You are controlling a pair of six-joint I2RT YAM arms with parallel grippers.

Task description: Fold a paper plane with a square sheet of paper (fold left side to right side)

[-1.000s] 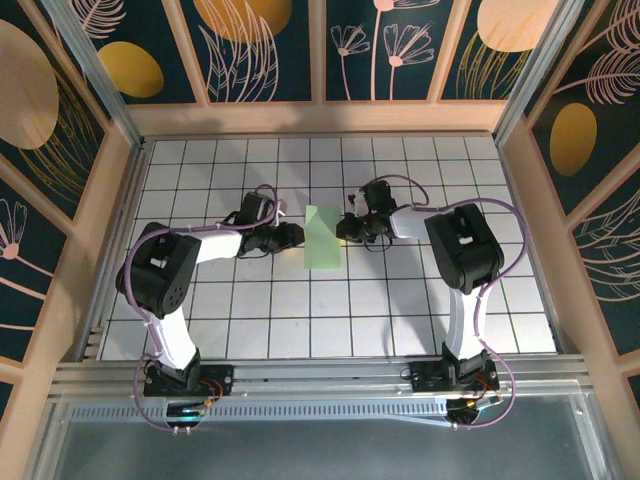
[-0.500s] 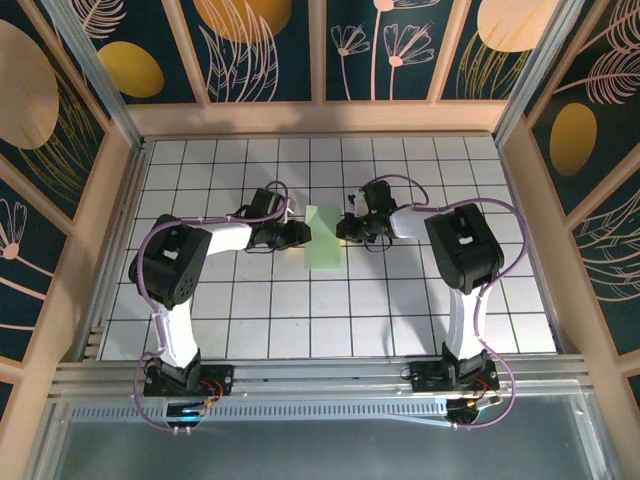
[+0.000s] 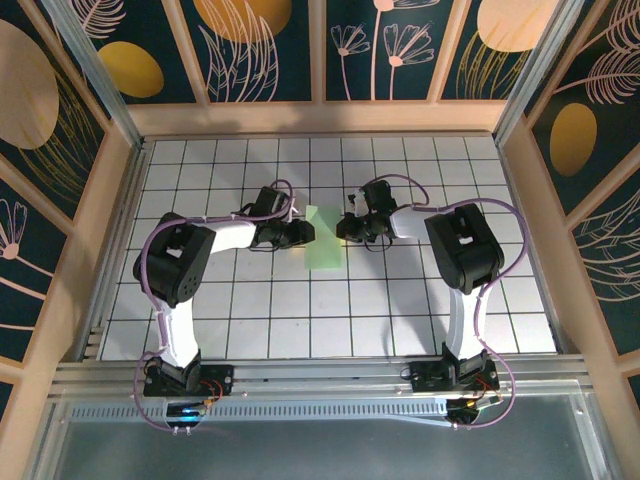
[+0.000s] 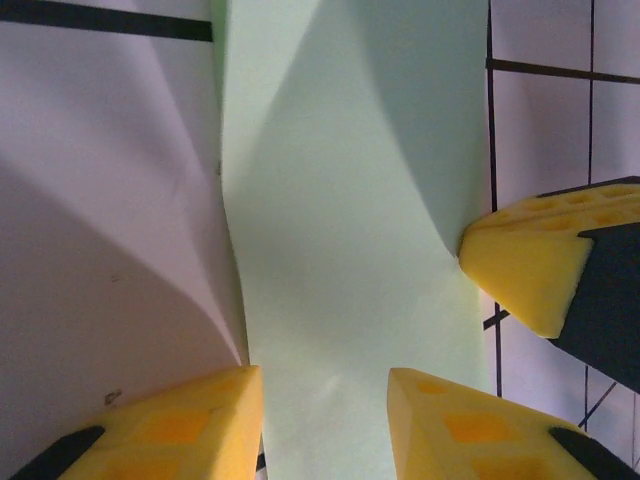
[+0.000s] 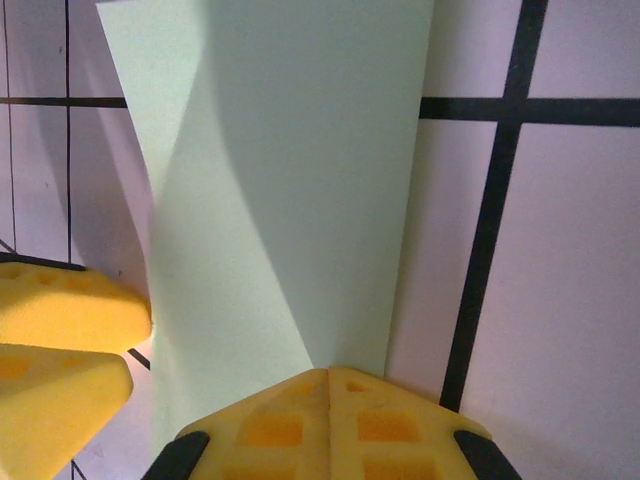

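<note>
Pale-green paper [image 3: 323,238] near centre of table [image 3: 400,310], a touch toward 12 o'clock — narrowed to a strip, bowed along its 9 o'clock edge. Left jaws at that edge: apart, straddling the strip, no visible pinch. Right jaws at 3 o'clock: pressed together, tips on the paper. Likely trouble: skidding toward 3 o'clock if pushed while loosely pinned; crooked crease from flattening the bow off-line.

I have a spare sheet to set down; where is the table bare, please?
Bare: tiles along the far wall, and between paper and arm bases. Crowded: mid-table, where left tool and right tool flank the paper.
</note>
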